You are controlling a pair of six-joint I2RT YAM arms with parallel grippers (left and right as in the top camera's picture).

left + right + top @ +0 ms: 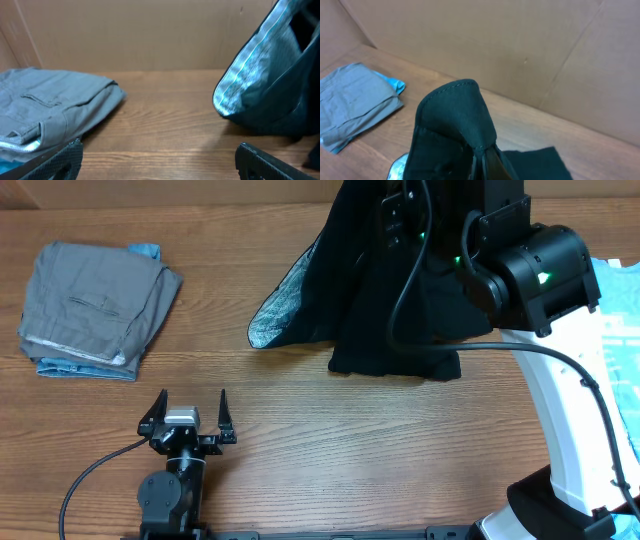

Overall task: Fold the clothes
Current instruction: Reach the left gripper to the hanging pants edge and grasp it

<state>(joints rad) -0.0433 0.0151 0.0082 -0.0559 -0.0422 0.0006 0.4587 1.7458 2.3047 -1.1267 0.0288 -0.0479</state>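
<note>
The black shirt [380, 320] hangs bunched from my right gripper [485, 165], which is shut on a fold of it near the back of the table. The shirt's lower edge rests on the wood. A pale shiny blue-grey patch [278, 310] shows at its left side. The shirt fills the right of the left wrist view [280, 95] and the middle of the right wrist view [450, 125]. My left gripper [190, 412] is open and empty at the front left [159, 147], well short of the shirt. A light blue T-shirt with white print [622, 320] lies at the right edge.
A grey folded garment [95, 305] with a pocket seam lies at the back left on a light blue item [70, 367]; it also shows in the left wrist view [50, 110] and the right wrist view [355, 100]. A cardboard wall [520, 45] stands behind the table.
</note>
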